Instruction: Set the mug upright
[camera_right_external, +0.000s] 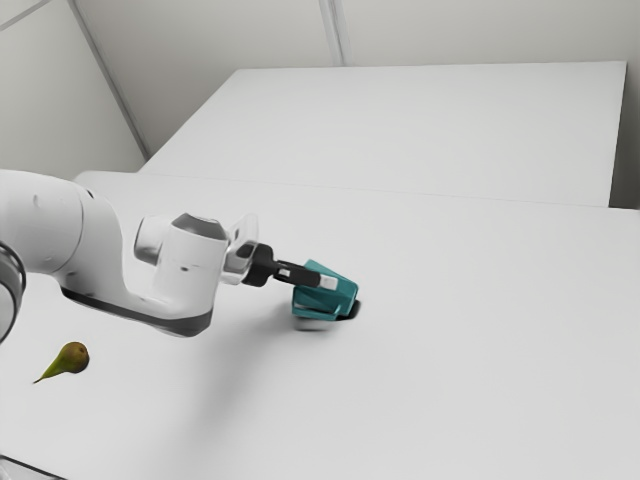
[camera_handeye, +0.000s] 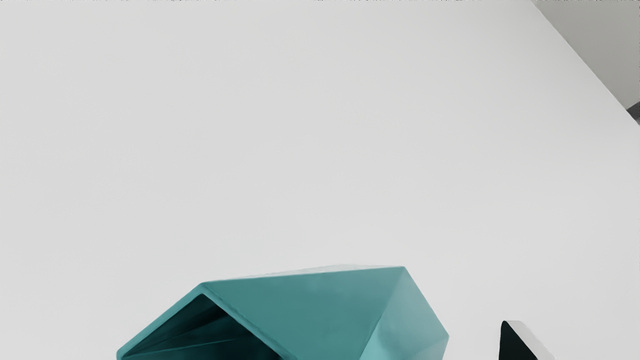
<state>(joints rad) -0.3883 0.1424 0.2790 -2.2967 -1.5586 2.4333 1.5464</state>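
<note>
**Mug on its side at the open gripper**

Gripper (camera_right_external: 336, 291): fingers spread wide. In the wrist view one fingertip (camera_handeye: 511, 346) stands clear of the mug (camera_handeye: 320, 310), a strip of bare table between the two. No grasp on the mug. Contact with the other finger: cannot tell.

Mug: teal, faceted, flat-sided walls meeting at sharp edges. It lies tipped over, not upright. Its dark, hollow mouth faces away from the fingertip seen in the wrist view; the closed end is nearer that fingertip. Location: right at the gripper's fingertips, partly behind a finger in the exterior view. Whether it bears fully on the table: cannot tell.

Count: mug, 1. Pear (camera_right_external: 72, 358), 1, green-brown, lying well apart from the gripper, back on the arm's side, its stem pointing away from the gripper. White table (camera_right_external: 450, 350), 1, beneath the gripper. Arm (camera_right_external: 180, 270), 1.
</note>
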